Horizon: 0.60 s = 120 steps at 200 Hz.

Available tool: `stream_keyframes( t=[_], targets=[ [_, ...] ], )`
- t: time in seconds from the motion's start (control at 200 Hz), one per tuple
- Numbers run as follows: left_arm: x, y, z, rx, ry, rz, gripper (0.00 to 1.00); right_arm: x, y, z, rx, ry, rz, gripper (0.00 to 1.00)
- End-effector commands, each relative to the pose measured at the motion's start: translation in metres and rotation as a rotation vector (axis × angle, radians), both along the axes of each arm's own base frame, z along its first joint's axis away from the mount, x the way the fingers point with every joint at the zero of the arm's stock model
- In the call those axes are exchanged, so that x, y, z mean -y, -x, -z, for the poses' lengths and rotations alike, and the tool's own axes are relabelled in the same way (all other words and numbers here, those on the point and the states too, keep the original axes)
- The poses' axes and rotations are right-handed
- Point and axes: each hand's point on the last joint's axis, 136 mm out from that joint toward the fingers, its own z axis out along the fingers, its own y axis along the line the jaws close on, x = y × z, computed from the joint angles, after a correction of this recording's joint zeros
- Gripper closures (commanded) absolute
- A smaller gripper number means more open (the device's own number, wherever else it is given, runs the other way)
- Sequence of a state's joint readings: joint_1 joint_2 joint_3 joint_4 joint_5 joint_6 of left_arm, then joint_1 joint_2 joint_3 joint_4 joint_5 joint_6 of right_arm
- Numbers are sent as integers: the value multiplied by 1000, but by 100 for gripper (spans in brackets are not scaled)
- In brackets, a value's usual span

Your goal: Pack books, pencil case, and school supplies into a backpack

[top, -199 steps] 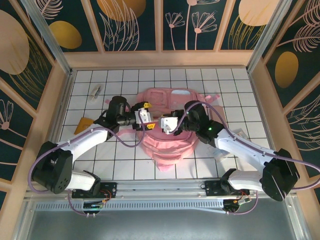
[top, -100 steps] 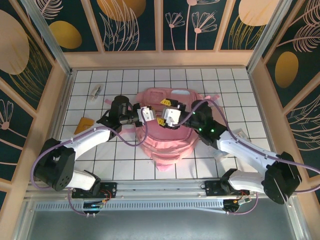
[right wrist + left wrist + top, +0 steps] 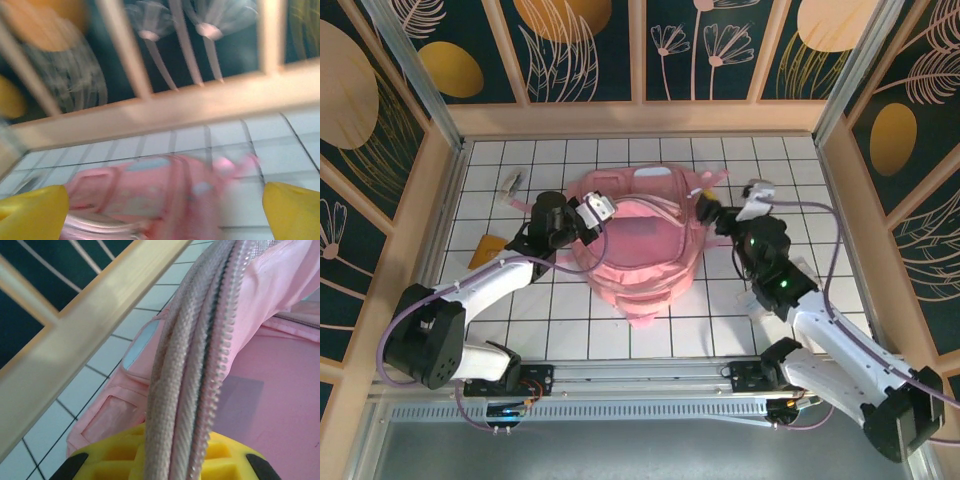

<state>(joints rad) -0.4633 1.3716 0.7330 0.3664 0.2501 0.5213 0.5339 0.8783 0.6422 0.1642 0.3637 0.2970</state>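
Backpack (image 3: pixel 640 255), limp pink fabric, slumps mid-table; its stiffer zipper rim (image 3: pixel 200 365) looks the surest hold. Left gripper (image 3: pixel 593 212) is clamped on that rim; right gripper (image 3: pixel 752 198) hangs wide open, empty, just right of it. Orange pad (image 3: pixel 488 248), light and flat, lies well left.

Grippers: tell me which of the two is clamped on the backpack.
The left gripper: its yellow fingers pinch the zipper edge of the backpack. The right gripper is wide open, off to the bag's right side, holding nothing.
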Motion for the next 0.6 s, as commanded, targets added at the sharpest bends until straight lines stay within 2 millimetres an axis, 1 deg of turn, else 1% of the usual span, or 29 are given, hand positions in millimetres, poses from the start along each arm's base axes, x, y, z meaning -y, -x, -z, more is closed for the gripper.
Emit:
stream_keyframes(
  t=[0.0,0.04,0.095,0.105,0.125,0.165,0.25,0.35,0.4,0.47,0.51,0.56,0.595],
  targets=[
    [-11,-23,-45,61,122,-123,100,54,-1,90,-405,-132,231,1],
    [-10,-24,-53,63,152,-122,100,61,-5,109,-501,-153,211,1],
    [-6,-22,-65,75,181,-99,100,65,-8,131,-616,-167,158,1],
    [-5,-22,-67,78,187,-92,100,66,-9,133,-630,-164,153,1],
    [-3,-20,-71,87,194,-79,100,74,-11,138,-658,-151,172,1],
    [-1,-17,-79,114,211,-57,100,80,-13,148,-714,-130,168,1],
    [-2,-14,-90,164,242,-53,100,102,-16,162,-791,-87,241,1],
    [-4,-15,-91,168,223,-62,100,129,-15,168,-833,-55,370,1],
    [-4,-15,-90,164,216,-60,100,146,-9,170,-851,-51,472,1],
    [-4,-12,-89,166,216,-55,100,164,4,179,-895,-137,589,1],
    [-5,-11,-90,167,220,-54,100,174,15,187,-935,-216,671,1],
    [-5,-9,-89,167,225,-51,100,188,36,200,-987,-323,777,1],
    [-5,-8,-88,163,230,-50,100,193,48,209,-1013,-395,821,1]
  ],
)
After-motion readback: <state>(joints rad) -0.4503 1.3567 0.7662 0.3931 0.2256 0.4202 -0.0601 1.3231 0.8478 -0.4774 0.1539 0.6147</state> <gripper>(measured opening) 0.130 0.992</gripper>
